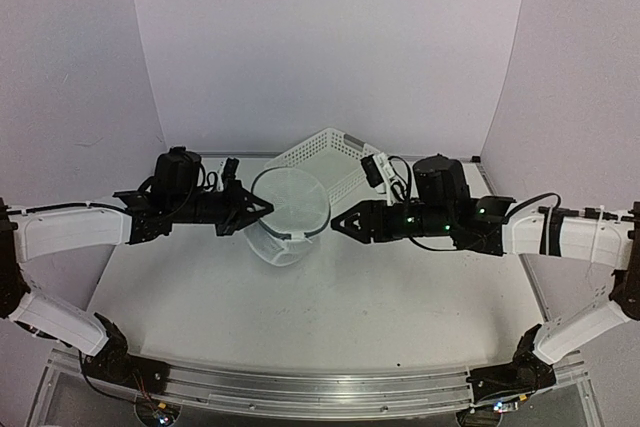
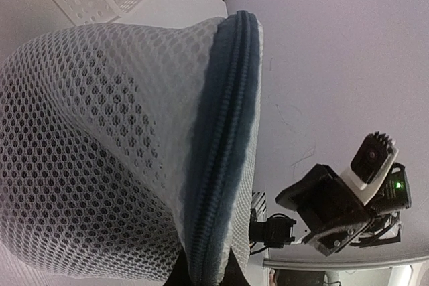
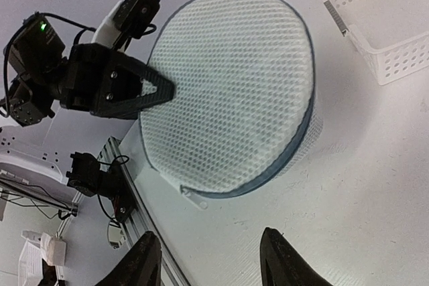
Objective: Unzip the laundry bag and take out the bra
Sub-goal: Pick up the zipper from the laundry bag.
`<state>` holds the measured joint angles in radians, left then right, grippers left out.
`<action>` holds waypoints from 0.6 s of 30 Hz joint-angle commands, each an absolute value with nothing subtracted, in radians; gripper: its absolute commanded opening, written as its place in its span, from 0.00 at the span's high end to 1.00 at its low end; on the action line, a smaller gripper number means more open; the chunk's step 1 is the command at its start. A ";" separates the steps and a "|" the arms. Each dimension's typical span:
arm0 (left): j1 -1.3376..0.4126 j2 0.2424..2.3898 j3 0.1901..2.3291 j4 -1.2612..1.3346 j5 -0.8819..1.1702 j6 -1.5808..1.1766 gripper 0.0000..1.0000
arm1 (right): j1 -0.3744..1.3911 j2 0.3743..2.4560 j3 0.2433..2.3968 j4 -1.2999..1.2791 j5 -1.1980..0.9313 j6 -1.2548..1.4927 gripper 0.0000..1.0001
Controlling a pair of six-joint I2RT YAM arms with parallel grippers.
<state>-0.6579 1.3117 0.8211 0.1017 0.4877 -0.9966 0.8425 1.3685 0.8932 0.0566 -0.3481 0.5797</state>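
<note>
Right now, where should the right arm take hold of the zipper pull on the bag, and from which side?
Probably the small white pull sticking out of the bag's dark rim, on the edge facing the right fingers. Come straight in from that side and close across its flat sides; the left fingers steady the rim.

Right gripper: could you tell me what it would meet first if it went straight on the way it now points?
Most likely the laundry bag: the right gripper, jaws apart, points at its zipped rim from close by. Depth is unclear, but nothing else shows in that line.
</note>
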 commanded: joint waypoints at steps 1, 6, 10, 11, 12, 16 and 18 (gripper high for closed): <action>-0.656 1.304 0.829 0.181 0.426 -1.075 1.00 | 0.925 1.358 0.910 0.072 -0.285 0.520 0.46; -0.653 1.329 0.832 0.193 0.434 -1.112 1.00 | 0.963 1.434 0.950 0.074 -0.242 0.496 0.46; -0.654 1.322 0.816 0.203 0.428 -1.138 1.00 | 0.978 1.474 0.968 0.081 -0.192 0.459 0.46; -0.654 1.318 0.811 0.206 0.425 -1.146 1.00 | 0.979 1.486 0.972 0.083 -0.182 0.455 0.46; -0.653 1.313 0.806 0.211 0.420 -1.148 1.00 | 0.981 1.496 0.976 0.088 -0.177 0.452 0.46; -0.653 1.301 0.795 0.215 0.420 -1.158 1.00 | 0.986 1.534 1.001 0.097 -0.165 0.430 0.46; -0.653 1.301 0.792 0.218 0.422 -1.161 1.00 | 0.987 1.551 1.019 0.097 -0.170 0.417 0.46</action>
